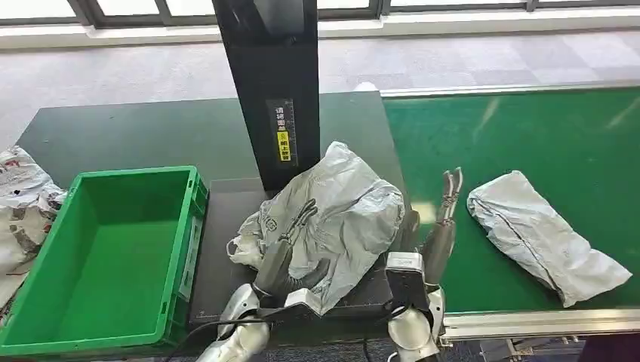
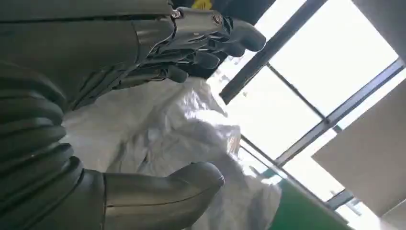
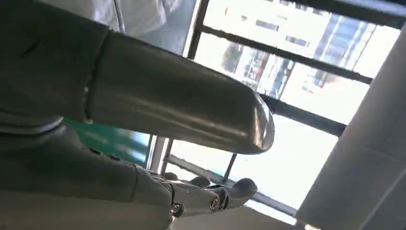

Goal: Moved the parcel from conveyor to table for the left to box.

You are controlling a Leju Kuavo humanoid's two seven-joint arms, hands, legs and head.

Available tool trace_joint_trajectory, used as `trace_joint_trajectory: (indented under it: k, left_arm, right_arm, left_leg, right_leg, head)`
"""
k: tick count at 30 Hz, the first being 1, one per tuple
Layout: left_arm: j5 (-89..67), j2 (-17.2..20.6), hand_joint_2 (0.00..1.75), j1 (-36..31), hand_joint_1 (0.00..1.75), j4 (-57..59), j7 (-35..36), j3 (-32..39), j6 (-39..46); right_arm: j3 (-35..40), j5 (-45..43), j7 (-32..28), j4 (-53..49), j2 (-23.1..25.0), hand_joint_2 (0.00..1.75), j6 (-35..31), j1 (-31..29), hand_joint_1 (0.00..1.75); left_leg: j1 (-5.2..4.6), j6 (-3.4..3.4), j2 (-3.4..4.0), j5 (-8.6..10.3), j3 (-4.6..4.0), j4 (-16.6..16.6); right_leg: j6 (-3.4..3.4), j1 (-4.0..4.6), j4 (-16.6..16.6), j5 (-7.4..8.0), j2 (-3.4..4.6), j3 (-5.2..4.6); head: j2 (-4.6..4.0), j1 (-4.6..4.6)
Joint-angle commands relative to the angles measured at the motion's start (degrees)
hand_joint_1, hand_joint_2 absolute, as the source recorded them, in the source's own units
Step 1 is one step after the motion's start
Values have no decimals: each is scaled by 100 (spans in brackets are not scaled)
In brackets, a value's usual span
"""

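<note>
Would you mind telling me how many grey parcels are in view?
2: one parcel on the dark table, next to the left robot hand; another parcel lies on the green conveyor.

Bright, even daylight comes from the windows (image 1: 468, 6) along the far wall. The conveyor belt (image 1: 528, 136) carries pale streaks of glare. Both wrist views (turned and very close) have blown-out white window panes (image 2: 330, 62), and the nearest fingers (image 3: 177, 103) look soft and blurred.

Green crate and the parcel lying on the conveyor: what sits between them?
In the head view, the crumpled grey parcel next to the left hand, then the raised right hand.
</note>
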Motion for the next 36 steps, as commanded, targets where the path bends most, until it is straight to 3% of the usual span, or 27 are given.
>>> trace_joint_trajectory:
  k: [1,10,11,18,26,36]
  left_arm:
    - [-211,-345,175,-1286,0,1808,810,-702,394]
    - [-428,-345,175,-1527,0,2253,1176,-723,448]
    - [-601,-345,175,-1565,0,2390,1329,-780,480]
    - [-828,-345,175,-1620,0,2545,1594,-862,510]
    - [-2288,-345,175,-1916,0,3262,3620,-1467,265]
    - [-2751,-345,175,-1993,0,3598,4194,-1532,-144]
  right_arm:
    - [-936,117,9,-799,261,0,15,167,0]
    - [-923,30,9,-648,247,0,15,55,0]
    - [-912,24,9,-600,256,175,15,32,0]
    - [-918,31,9,-578,276,175,15,24,0]
    - [-982,74,9,-661,340,175,15,132,0]
    - [-839,-41,9,-466,275,175,15,34,0]
  left_leg:
    - [1,7,-38,11,-18,7]
    - [0,6,-4,4,3,-5]
    - [2,3,-4,3,2,-1]
    - [0,4,2,3,-1,-2]
    - [1,5,3,5,0,-6]
    - [2,4,15,3,4,-7]
  right_leg:
    - [-2,4,3,-2,-56,1]
    - [-3,3,-4,6,-23,11]
    - [-1,3,0,6,-16,9]
    - [0,1,1,7,-11,6]
    - [-3,4,-3,9,-18,9]
    - [-2,5,-6,11,-6,10]
  head:
    - [0,-2]
    - [0,-4]
    - [0,-4]
    - [0,-4]
    - [0,-4]
    - [0,-4]
